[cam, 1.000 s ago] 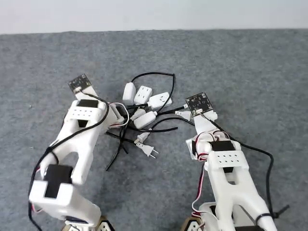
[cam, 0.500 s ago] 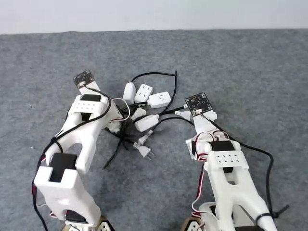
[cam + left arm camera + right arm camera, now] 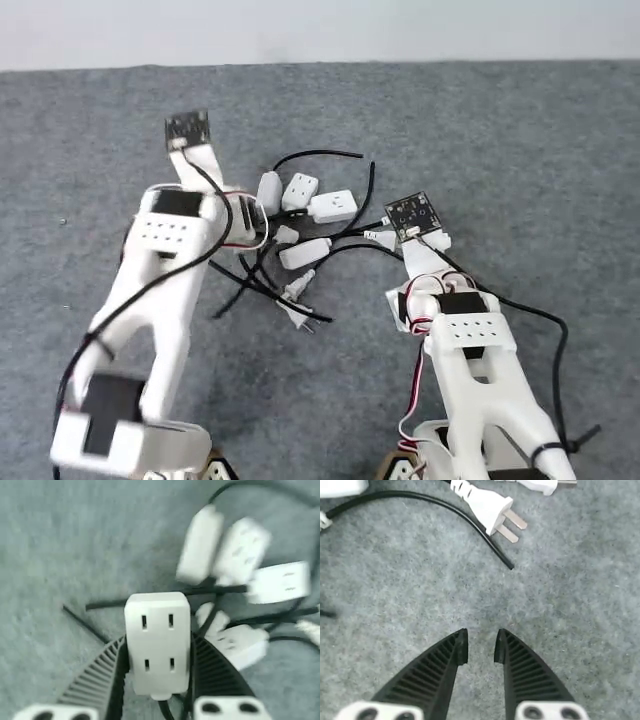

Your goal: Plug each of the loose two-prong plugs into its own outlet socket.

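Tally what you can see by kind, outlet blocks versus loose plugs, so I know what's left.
Outlet blocks: 5, one of them in the left gripper
Two-prong plugs: 4 that I can make out
Total: 9

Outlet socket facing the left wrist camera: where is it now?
Left wrist view: the outlet socket sits gripped between the fingers of the left gripper, other sockets lying just beyond.
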`<action>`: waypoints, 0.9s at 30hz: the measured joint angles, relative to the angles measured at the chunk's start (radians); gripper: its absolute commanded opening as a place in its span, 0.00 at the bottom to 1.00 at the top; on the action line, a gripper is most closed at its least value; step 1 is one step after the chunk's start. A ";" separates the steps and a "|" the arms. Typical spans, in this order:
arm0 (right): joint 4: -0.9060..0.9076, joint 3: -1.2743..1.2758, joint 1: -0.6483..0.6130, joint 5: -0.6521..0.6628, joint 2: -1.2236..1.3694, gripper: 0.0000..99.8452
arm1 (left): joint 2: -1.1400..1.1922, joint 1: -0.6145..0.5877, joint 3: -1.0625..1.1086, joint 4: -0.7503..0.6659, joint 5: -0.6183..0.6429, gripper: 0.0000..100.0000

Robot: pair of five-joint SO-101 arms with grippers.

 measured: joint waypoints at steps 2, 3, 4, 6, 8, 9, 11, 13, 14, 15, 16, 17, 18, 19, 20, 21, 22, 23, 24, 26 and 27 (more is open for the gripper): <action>0.000 0.000 0.000 0.000 0.000 0.11 | -0.095 0.000 0.000 0.012 -0.035 0.01; 0.000 0.000 0.000 0.000 0.000 0.11 | -0.140 0.000 0.000 0.023 -0.057 0.01; 0.000 0.000 0.000 0.000 0.000 0.11 | -0.181 0.002 0.000 0.044 -0.077 0.01; 0.000 0.000 -0.002 0.000 0.000 0.11 | -0.235 0.002 -0.020 0.106 -0.123 0.01; 0.000 0.000 -0.002 0.000 0.000 0.11 | -0.255 0.002 -0.068 0.198 -0.175 0.01; 0.000 0.000 0.000 0.000 0.000 0.11 | -0.259 0.000 -0.094 0.250 -0.199 0.01; 0.000 0.000 0.000 -0.003 0.000 0.11 | -0.267 -0.011 -0.133 0.362 -0.262 0.01; 0.000 0.000 -0.002 -0.049 0.000 0.11 | -0.270 -0.020 -0.141 0.465 -0.325 0.01; 0.000 0.000 -0.002 -0.075 0.000 0.11 | -0.270 -0.020 -0.141 0.511 -0.358 0.01; 0.000 0.000 0.000 -0.097 0.000 0.11 | -0.270 -0.017 -0.127 0.543 -0.384 0.01; 0.000 0.000 0.002 -0.112 0.000 0.11 | -0.270 -0.015 -0.104 0.566 -0.397 0.01; 0.000 0.000 0.002 -0.121 0.000 0.11 | -0.264 -0.015 -0.071 0.571 -0.404 0.01; 0.000 0.000 0.002 -0.126 0.000 0.11 | -0.255 -0.020 -0.032 0.572 -0.405 0.01; 0.000 0.000 0.002 -0.130 0.000 0.11 | -0.242 -0.020 0.011 0.571 -0.404 0.01; 0.000 0.000 0.002 -0.133 0.000 0.11 | -0.230 -0.020 0.052 0.560 -0.404 0.01; 0.000 0.000 0.000 -0.135 0.000 0.11 | -0.219 -0.020 0.094 0.535 -0.405 0.01; 0.000 0.000 0.000 -0.137 0.000 0.11 | -0.216 -0.026 0.132 0.506 -0.399 0.01; 0.000 0.000 -0.002 -0.137 0.000 0.11 | -0.216 -0.035 0.164 0.476 -0.382 0.01; 0.000 0.000 -0.002 -0.137 0.000 0.11 | -0.216 -0.049 0.189 0.442 -0.358 0.01; 0.002 0.000 -0.002 -0.137 0.000 0.11 | -0.212 -0.072 0.222 0.385 -0.315 0.01; 0.008 0.000 -0.003 -0.137 0.000 0.11 | -0.207 -0.081 0.236 0.356 -0.302 0.01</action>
